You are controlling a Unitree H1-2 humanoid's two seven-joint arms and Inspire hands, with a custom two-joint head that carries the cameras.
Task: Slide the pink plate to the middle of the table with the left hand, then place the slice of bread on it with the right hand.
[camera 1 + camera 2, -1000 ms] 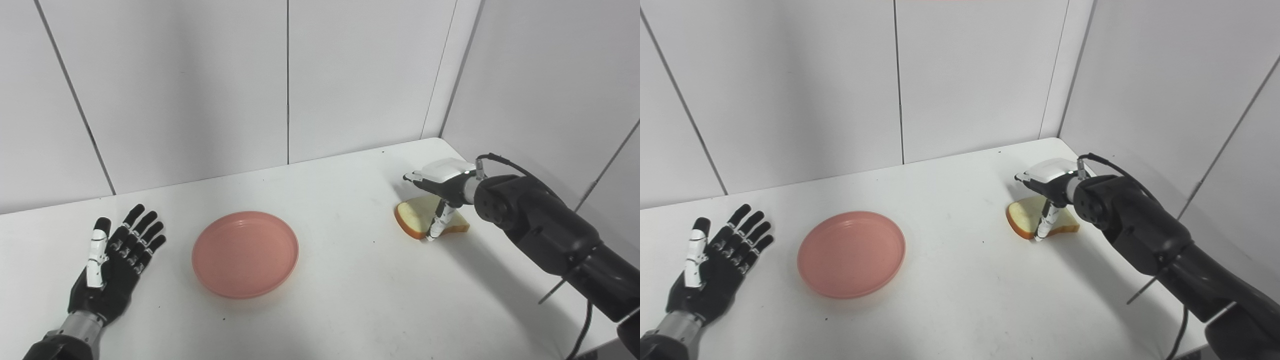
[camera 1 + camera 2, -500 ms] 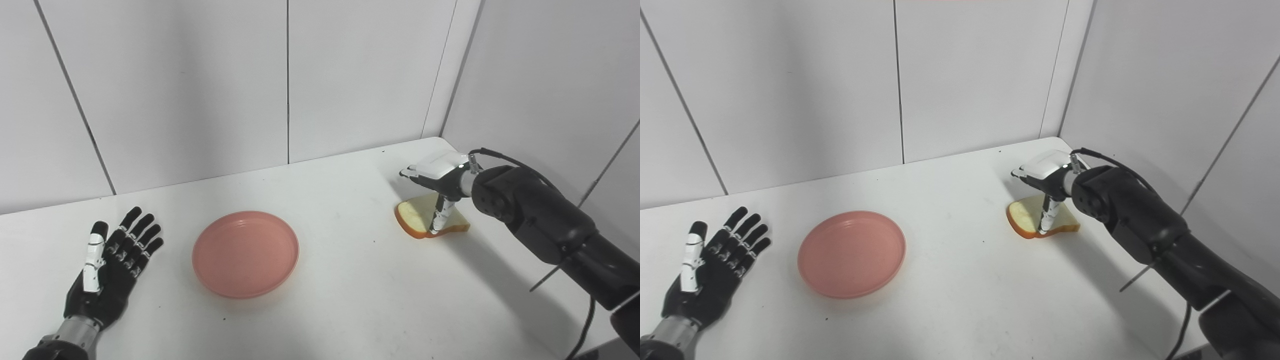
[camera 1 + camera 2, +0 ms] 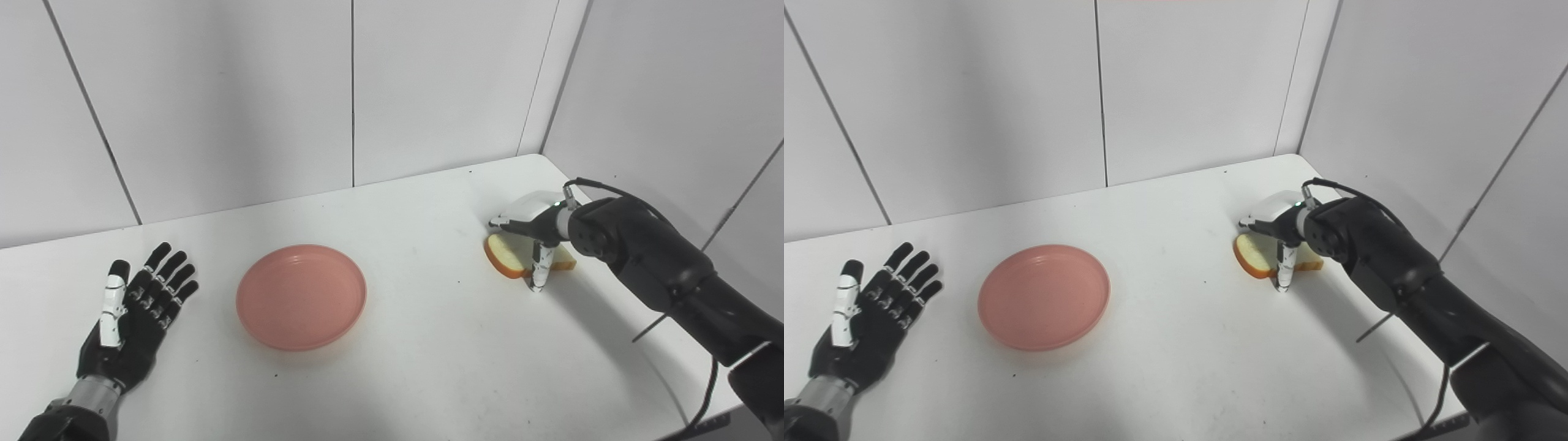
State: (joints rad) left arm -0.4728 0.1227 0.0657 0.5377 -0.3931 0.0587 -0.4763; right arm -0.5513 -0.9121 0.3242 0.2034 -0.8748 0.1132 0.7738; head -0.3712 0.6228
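The pink plate [image 3: 300,297] lies flat, left of the table's middle, with nothing on it. Far left, my left hand [image 3: 131,318] rests palm up on the table, fingers spread, a hand's width from the plate. The slice of bread [image 3: 503,260] lies flat near the right rear corner. My right hand [image 3: 531,219] hovers low right over it, covering its middle. The thumb [image 3: 539,272] points straight down to the table at the slice's near edge, while the fingers stretch out level above the bread. Thumb and fingers stand apart.
The white table [image 3: 429,343] sits in a corner of white panelled walls [image 3: 429,92] at the back and right. The right wall runs close behind the bread. My right forearm [image 3: 661,275] and its cable cross the table's right side.
The camera has tilted, shifting the whole picture upward. My right hand has dropped lower over the bread, its thumb now reaching the table. The left hand, plate and bread stay put.
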